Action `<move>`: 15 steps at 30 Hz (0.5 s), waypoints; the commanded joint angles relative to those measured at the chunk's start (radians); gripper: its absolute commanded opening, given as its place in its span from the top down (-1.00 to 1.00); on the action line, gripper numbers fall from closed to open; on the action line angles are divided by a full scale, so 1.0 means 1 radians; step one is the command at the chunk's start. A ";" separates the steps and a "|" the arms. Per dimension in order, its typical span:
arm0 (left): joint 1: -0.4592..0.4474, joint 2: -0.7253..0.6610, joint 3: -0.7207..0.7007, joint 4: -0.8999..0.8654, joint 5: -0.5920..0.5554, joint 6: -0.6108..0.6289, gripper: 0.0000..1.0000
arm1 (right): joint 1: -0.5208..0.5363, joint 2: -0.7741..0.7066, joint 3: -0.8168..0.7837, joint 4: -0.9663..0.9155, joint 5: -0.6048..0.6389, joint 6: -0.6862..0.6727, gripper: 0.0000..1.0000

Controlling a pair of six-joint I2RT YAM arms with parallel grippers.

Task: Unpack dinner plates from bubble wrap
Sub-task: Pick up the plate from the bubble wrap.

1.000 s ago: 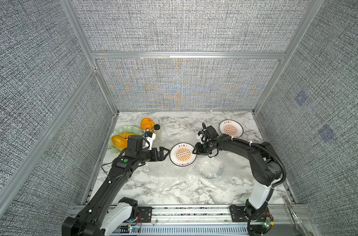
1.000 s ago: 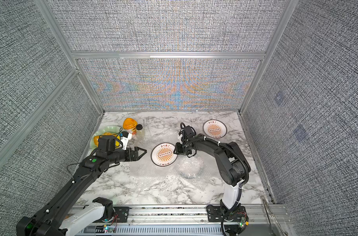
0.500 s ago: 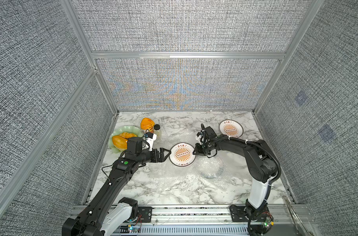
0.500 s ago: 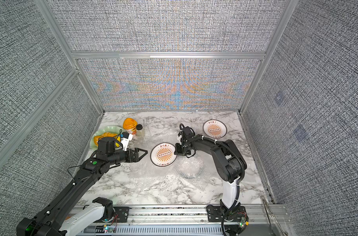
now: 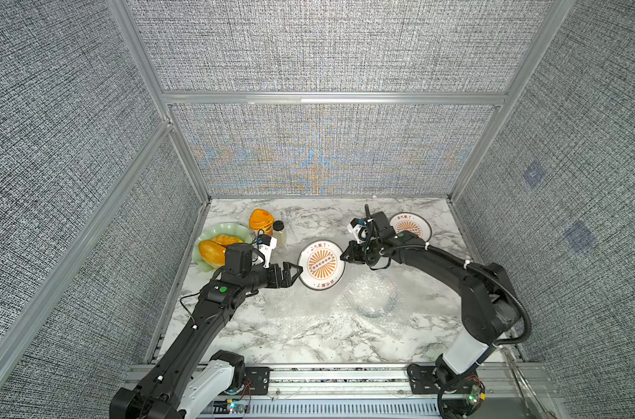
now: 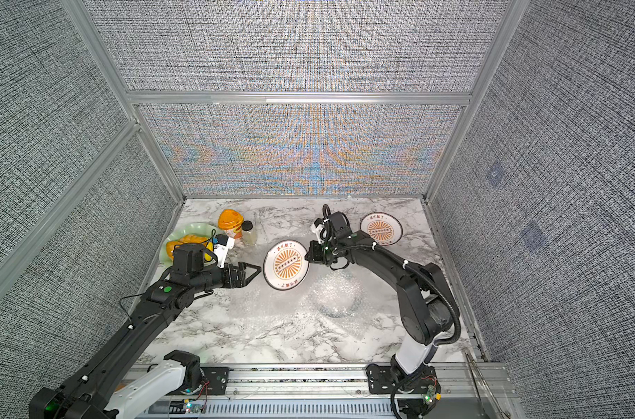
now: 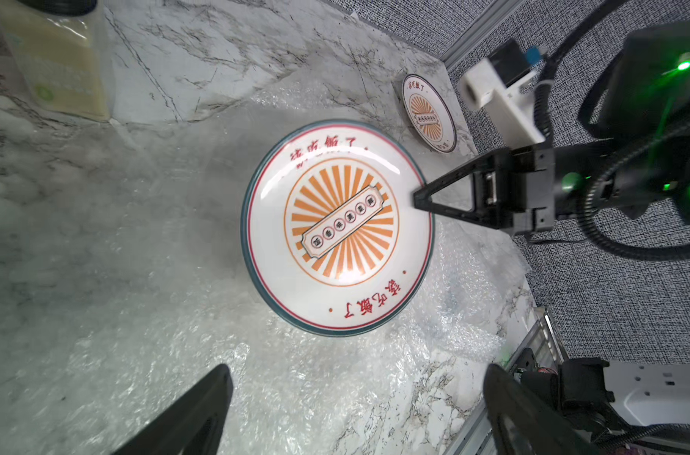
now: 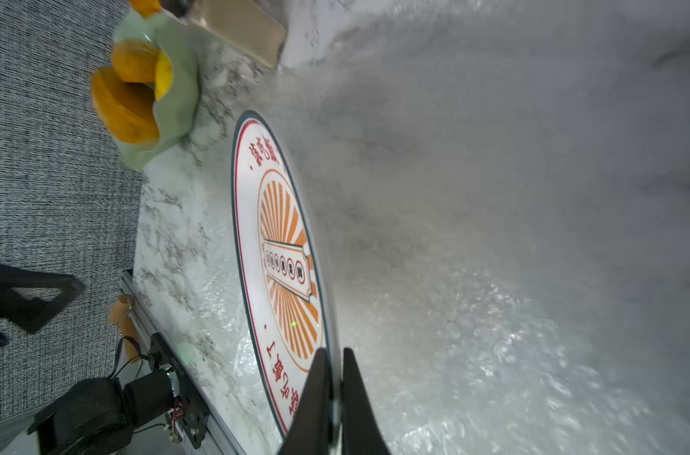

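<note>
The marble-patterned table [image 5: 308,217] carries bubble wrap [image 5: 301,319] spread over its middle and front, bunched right of centre into a mound [image 5: 374,297] with a dark ring showing through. A flat plate [image 5: 412,226] lies at the far right. At the far left stand a green dish [image 5: 232,228], an orange-lidded cup [image 5: 261,219] and a small bottle [image 5: 279,232]. A tilted plate [image 5: 321,265] is over the wrap (touching or not, I cannot tell).

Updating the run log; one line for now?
right gripper shut on centre plate rim | left gripper open, apart | bubble wrap beneath
</note>
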 commanded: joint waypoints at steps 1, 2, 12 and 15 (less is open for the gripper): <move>0.002 -0.009 0.012 0.007 -0.009 0.010 -0.99 | -0.015 -0.025 0.027 -0.076 0.004 -0.008 0.89; 0.002 -0.013 0.011 0.009 -0.011 0.015 -0.99 | -0.026 -0.036 0.031 -0.079 -0.008 -0.008 0.90; 0.001 -0.023 -0.008 0.037 0.035 0.021 -0.99 | -0.380 -0.138 0.052 -0.071 -0.038 0.046 0.99; 0.002 -0.005 0.005 0.031 0.063 0.011 -0.99 | -0.521 -0.127 0.052 -0.036 -0.069 0.088 1.00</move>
